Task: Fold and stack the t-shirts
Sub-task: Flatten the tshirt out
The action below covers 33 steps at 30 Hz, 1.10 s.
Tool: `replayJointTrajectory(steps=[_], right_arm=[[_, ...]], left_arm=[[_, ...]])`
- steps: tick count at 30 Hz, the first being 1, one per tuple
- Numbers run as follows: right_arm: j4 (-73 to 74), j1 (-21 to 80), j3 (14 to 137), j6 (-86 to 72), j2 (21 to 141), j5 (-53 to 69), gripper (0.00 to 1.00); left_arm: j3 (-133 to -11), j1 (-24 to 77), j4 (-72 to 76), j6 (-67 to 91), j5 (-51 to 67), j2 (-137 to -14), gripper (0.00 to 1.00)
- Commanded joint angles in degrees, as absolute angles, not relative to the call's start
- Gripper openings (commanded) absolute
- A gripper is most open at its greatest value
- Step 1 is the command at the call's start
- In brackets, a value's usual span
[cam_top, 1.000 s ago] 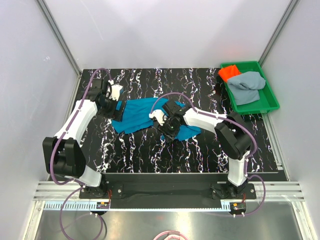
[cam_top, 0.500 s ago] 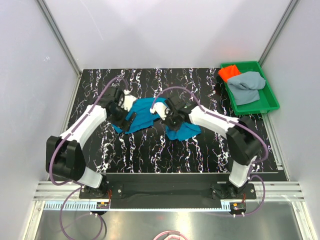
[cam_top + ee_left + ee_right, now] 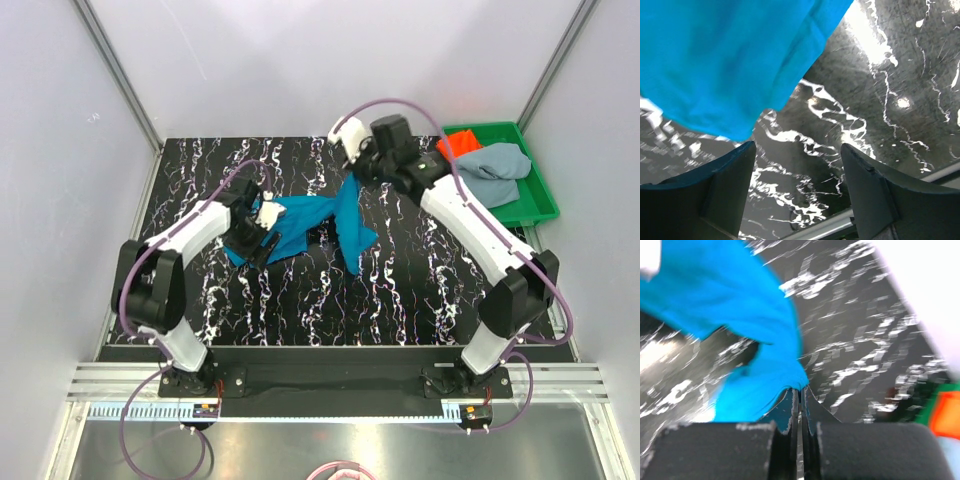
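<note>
Robot lab test cell. White panel walls (image 3: 320,70) on aluminium frame posts (image 3: 118,75) enclose a black marbled table (image 3: 400,300). 2 cabled arms (image 3: 480,230) are bolted at the near rail (image 3: 560,380).

Bright even overhead light; glare on table (image 3: 867,35); right wrist view motion-blurred.

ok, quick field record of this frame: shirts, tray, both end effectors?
teal shirt: partly on table, one part lifted
right end effector: shut on teal shirt, held up near the far side
left end effector: open, at teal shirt's left edge, nothing between fingers
tray: far right, holds orange shirt and grey shirt
</note>
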State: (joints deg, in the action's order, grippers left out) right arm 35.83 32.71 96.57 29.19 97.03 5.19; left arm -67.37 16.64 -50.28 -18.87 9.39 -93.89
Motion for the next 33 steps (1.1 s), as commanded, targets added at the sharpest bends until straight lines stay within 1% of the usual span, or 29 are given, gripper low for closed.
replayJointTrajectory(steps=[1,5,7,10,11,14,16,17,19,20,21,23,24,26,28,30,32,33], right_arm=[[35.6,30.6,102.2,30.6,95.9,3.3,0.0],[35.8,28.7,103.8,31.2,94.8,2.6,0.0],[36.0,28.4,102.7,32.3,94.0,2.4,0.0],[39.0,28.4,100.4,33.8,92.4,7.7,0.0],[40.9,28.4,100.3,34.1,92.4,13.7,0.0],[44.8,28.6,98.4,30.1,92.5,18.0,0.0],[47.1,28.8,97.1,30.8,91.9,19.3,0.0],[49.9,28.9,96.7,31.5,91.6,19.7,0.0],[56.1,29.3,96.7,38.7,91.8,22.7,0.0],[66.3,29.5,97.3,42.2,92.8,26.2,0.0],[71.0,30.1,98.8,46.4,94.0,27.1,0.0],[80.0,30.8,99.6,47.7,97.9,31.1,0.0],[81.5,31.0,99.1,47.8,99.0,32.6,0.02],[82.4,32.8,97.9,47.8,101.1,35.0,0.31],[78.4,32.7,96.2,43.5,100.4,35.4,0.49],[71.9,30.7,95.9,38.2,99.8,35.3,0.53],[68.6,28.8,96.7,35.5,100.7,34.6,0.61],[68.1,26.3,97.8,34.4,101.2,34.4,0.61]], left_arm=[[-71.7,17.2,-51.2,-17.5,13.8,-96.9,0.74],[-73.9,17.3,-51.0,-16.7,13.0,-98.2,0.75],[-75.0,17.2,-50.9,-16.9,11.9,-98.4,0.76],[-76.6,16.5,-50.8,-16.7,11.1,-98.2,0.76],[-77.1,15.7,-50.5,-16.4,11.1,-98.1,0.76],[-79.5,13.3,-50.7,-15.1,11.2,-98.0,0.76],[-81.5,11.7,-51.2,-15.6,11.1,-98.1,0.77],[-82.9,11.0,-51.7,-15.7,11.4,-98.2,0.77],[-84.5,9.4,-52.7,-15.6,12.3,-98.6,0.77],[-85.2,9.0,-53.3,-15.4,13.3,-99.0,0.77],[-86.1,8.5,-53.3,-14.9,13.8,-99.1,0.77],[-86.8,8.0,-52.6,-14.2,14.1,-99.2,0.77],[-87.5,8.0,-52.5,-13.8,14.3,-99.4,0.77],[-88.2,8.0,-52.4,-13.4,14.8,-99.9,0.77],[-89.2,8.0,-52.7,-13.3,15.1,-100.2,0.79],[-89.8,8.0,-53.3,-13.4,15.6,-100.2,0.8],[-90.3,8.0,-54.1,-13.6,15.8,-100.0,0.8],[-90.4,8.0,-54.1,-13.6,15.8,-100.0,0.8]])
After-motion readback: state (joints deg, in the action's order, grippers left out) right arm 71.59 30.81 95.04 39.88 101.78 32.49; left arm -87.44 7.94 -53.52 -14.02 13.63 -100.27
